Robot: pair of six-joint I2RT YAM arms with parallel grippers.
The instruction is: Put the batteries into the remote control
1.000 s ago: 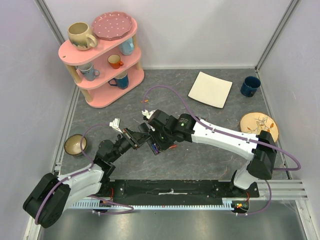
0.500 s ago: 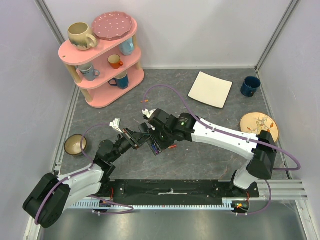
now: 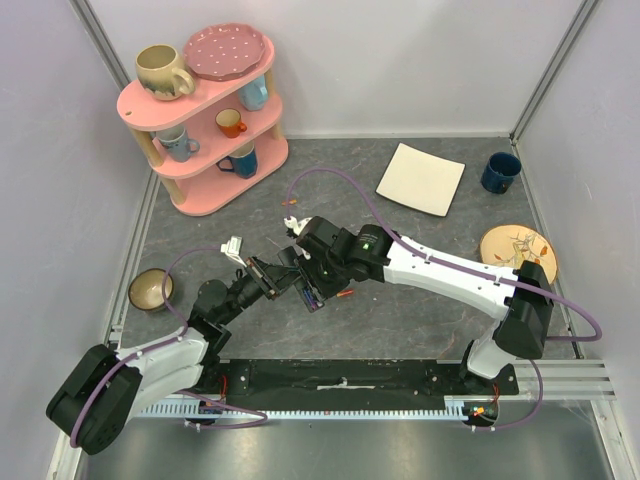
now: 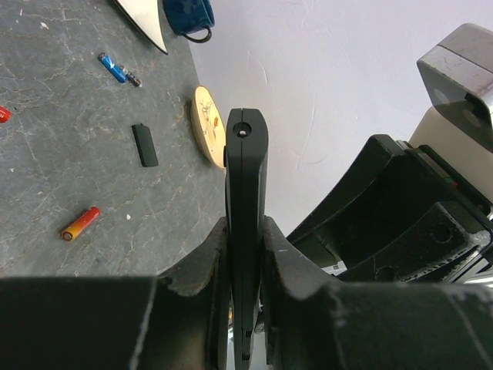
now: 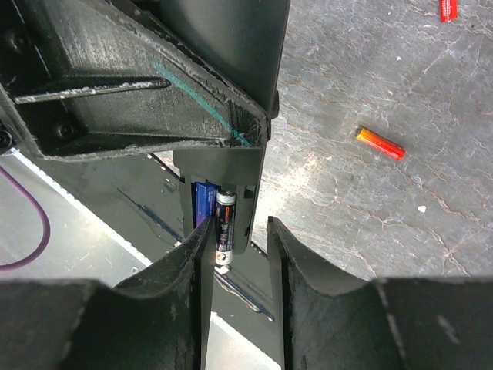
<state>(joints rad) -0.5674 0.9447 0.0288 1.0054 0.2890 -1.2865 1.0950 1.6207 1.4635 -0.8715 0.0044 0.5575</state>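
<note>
My left gripper (image 4: 245, 231) is shut on the black remote control (image 4: 246, 154) and holds it edge-on above the table; in the top view this gripper (image 3: 283, 277) is at mid-table. My right gripper (image 5: 235, 250) is open just below the remote's battery recess (image 5: 219, 193), and in the top view it (image 3: 303, 270) meets the left one. A blue battery (image 5: 202, 202) and a dark battery (image 5: 224, 223) sit in the recess, the dark one sticking out beside a finger of my right gripper. Loose batteries lie on the table: orange-red (image 5: 379, 143), red (image 5: 448, 9), blue (image 4: 112, 67).
A small black battery cover (image 4: 145, 145) lies on the grey table. A pink shelf (image 3: 205, 120) with mugs stands back left. Also here are a bowl (image 3: 151, 290) at left, a white square plate (image 3: 421, 178), a blue mug (image 3: 500, 172) and a wooden plate (image 3: 516, 250) at right.
The right gripper has opened slightly. The left arm and the remote have stayed in place.
</note>
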